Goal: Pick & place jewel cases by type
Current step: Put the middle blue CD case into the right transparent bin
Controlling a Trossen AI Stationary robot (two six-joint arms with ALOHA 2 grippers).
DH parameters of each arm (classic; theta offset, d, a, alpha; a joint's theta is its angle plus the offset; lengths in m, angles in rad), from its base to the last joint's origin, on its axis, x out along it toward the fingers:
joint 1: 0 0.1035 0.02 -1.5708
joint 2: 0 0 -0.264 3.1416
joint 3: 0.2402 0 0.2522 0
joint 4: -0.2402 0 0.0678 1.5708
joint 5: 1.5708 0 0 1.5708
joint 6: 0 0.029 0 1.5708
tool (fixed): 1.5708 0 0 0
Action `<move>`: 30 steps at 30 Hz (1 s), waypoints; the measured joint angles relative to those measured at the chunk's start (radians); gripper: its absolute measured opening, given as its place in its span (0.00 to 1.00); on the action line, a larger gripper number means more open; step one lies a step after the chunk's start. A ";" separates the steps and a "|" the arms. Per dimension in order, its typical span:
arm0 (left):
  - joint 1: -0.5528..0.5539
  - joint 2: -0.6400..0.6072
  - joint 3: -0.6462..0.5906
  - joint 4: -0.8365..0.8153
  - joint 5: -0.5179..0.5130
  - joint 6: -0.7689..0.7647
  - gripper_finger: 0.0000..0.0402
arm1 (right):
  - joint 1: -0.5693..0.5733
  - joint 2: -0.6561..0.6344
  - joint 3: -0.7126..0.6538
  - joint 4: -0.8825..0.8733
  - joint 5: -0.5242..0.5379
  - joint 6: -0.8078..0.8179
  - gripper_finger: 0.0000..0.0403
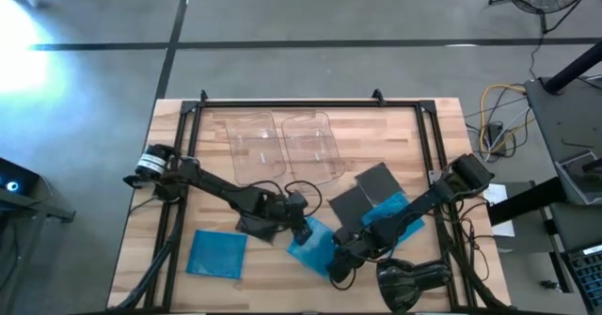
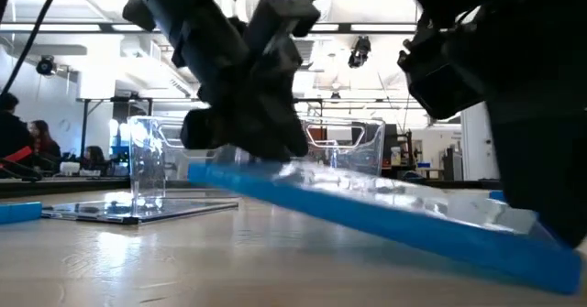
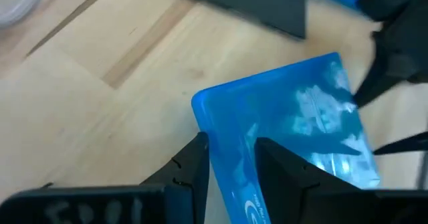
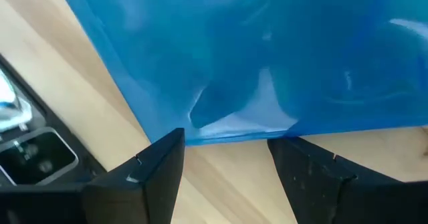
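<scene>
While the blue jewel case (image 1: pixel 311 244) in the lower middle of the high view is tilted up off the table (image 1: pixel 414 118), it is pinched at one edge by the left gripper (image 3: pixel 231 158). The right gripper (image 4: pixel 224 154) is held open right by the opposite edge, with nothing gripped. The case should be lifted slowly and kept level, so it is not dropped.

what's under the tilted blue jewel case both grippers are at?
The translucent blue jewel case is tilted: the end at the left gripper is lifted, with bare wooden table beneath. The end by the right gripper sits low; anything under it is hidden.
</scene>
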 joint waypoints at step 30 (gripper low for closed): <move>-0.073 -0.028 -0.011 0.382 0.073 -0.079 0.22 | -0.026 -0.022 0.009 -0.049 0.167 -0.343 0.55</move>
